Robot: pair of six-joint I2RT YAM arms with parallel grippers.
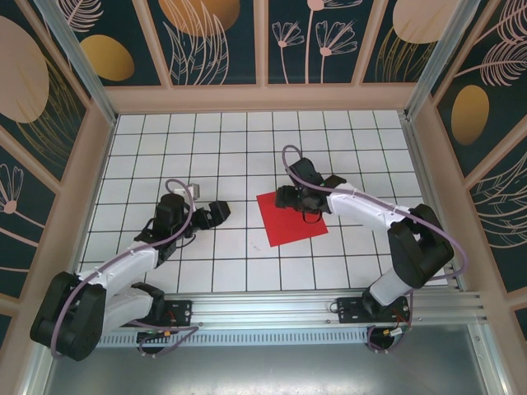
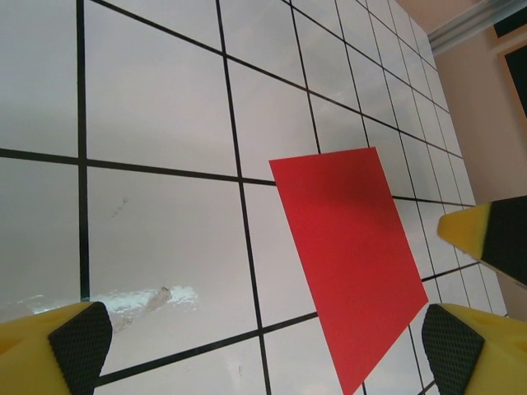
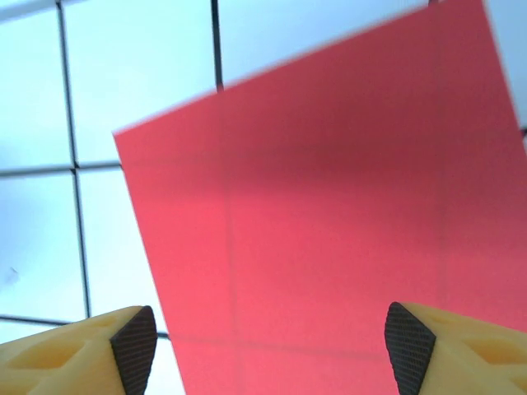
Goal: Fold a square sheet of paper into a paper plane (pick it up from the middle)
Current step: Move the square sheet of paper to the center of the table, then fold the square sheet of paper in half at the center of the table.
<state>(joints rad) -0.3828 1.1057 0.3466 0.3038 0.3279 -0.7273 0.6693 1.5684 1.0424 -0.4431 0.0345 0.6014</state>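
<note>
Right hand [image 3: 272, 344] hovers wide open over the far edge of the square sheet of paper [image 1: 292, 224], flat on the counter [image 1: 165, 140]; left hand [image 2: 263, 341], wide too, sits left. Pickup looks pending: lower, pinch its middle.

The square sheet of paper [image 1: 284, 224] is thin, matt red paper. The table [image 1: 222, 156] is glossy white, mirror-like. At 6 o'clock, the rail [image 1: 272, 309] is brushed metal. The left gripper [image 2: 263, 342] has smooth yellow plastic fingers [image 2: 494, 362] with black knurled pads [image 2: 81, 344].
</note>
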